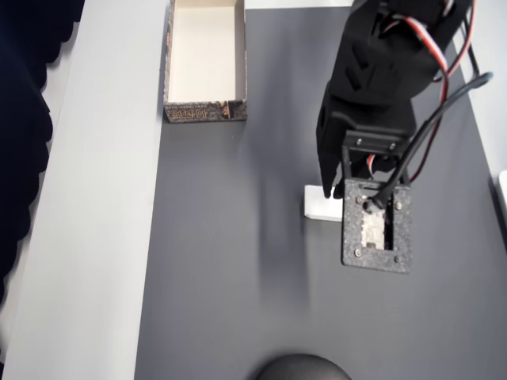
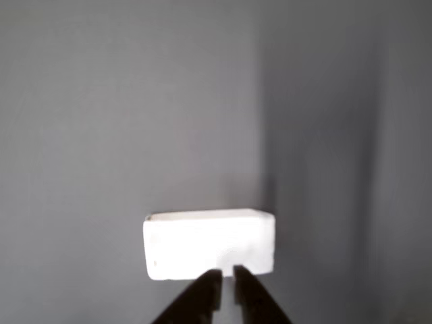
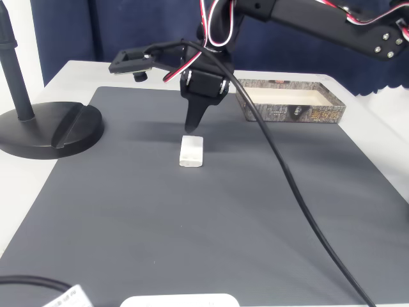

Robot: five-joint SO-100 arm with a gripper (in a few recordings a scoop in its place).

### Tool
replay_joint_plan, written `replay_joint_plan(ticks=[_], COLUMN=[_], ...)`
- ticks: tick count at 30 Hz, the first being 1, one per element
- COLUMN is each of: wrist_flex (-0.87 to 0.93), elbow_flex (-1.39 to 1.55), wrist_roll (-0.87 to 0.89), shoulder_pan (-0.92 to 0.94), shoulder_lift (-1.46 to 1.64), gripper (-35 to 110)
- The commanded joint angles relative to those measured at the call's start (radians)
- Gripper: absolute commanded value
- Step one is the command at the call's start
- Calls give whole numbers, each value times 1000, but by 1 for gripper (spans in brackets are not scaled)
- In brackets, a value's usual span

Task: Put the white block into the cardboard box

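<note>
Right under the fingertips, the white block [image 3: 192,151] lies flat on the dark grey mat [image 3: 192,230], free of any grip, which is where it has to be for a pick from above. The gripper [image 3: 192,130] hangs point-down just over the block's far edge, its two black fingers drawn nearly together with only a thin slit between them in the wrist view [image 2: 227,287]; they hold nothing. Whether the tips already touch the block's top face is hard to say, since the wrist picture is blurred and overexposed there. With the jaws this narrow they cannot straddle the block, so I judge they would need to spread before closing on it. The cardboard box [image 3: 291,105] sits well apart from the gripper, off to the right and behind it in the fixed view, open side up and ready to receive. A black round stand base [image 3: 51,128] rests over the mat's left edge.
</note>
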Motion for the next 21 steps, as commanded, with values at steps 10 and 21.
replay_joint_plan(ticks=[10,21], wrist_flex=[40,41], elbow_flex=[-170,-127], wrist_roll=[43,308], shoulder_pan=[-20,-25], shoulder_lift=[-44,17], gripper=[-1,-2])
